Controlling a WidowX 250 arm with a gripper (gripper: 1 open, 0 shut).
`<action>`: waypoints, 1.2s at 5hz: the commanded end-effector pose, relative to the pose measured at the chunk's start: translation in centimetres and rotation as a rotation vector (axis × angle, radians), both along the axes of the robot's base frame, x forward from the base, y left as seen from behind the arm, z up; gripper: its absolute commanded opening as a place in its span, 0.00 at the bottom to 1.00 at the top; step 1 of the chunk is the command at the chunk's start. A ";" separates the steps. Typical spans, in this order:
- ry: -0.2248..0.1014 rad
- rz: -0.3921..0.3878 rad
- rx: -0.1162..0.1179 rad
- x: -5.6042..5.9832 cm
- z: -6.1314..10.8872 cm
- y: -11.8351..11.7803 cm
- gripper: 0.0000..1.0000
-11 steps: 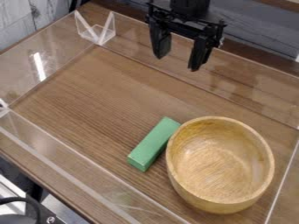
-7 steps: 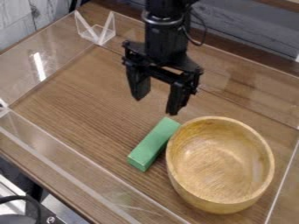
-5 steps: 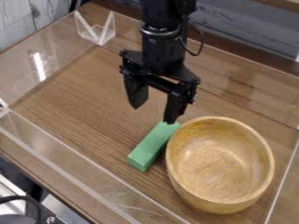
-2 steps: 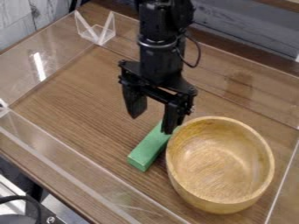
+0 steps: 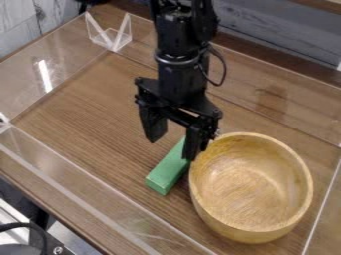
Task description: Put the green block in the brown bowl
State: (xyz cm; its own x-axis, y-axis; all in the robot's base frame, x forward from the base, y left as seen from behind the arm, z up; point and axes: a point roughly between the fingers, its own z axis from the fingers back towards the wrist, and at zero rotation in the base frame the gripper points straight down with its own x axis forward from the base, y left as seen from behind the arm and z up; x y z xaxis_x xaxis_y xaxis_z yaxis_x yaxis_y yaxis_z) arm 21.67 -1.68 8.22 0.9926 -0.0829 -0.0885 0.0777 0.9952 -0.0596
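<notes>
Gripper [image 5: 174,137] hangs with fingers spread wide, holding nothing, over the block's [image 5: 170,169] far end; bowl [image 5: 250,186] sits just beside the block.

Table [image 5: 94,110]: wood-grain surface, mid-brown, smooth with a faint sheen. Brown bowl [image 5: 250,186], lower right: light wood, visible grain, satin finish, thick rim. Green block [image 5: 168,169]: flat matt faces, uniform colour, material indeterminate. Gripper [image 5: 173,131]: black, matt, apparently plastic. Enclosure walls [image 5: 54,75], left: clear glossy sheet with reflections.
</notes>
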 end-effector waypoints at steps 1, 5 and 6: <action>-0.055 -0.017 -0.013 0.3 0.8 -0.1 1.00; -0.088 -0.037 -0.046 0.1 0.0 0.3 1.00; -0.098 -0.038 -0.052 0.1 -0.1 0.3 1.00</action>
State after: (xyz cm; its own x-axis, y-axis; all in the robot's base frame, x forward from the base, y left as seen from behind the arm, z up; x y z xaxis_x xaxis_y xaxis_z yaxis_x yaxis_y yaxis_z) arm 21.19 -1.48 7.01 0.9912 -0.1265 -0.0388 0.1218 0.9870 -0.1051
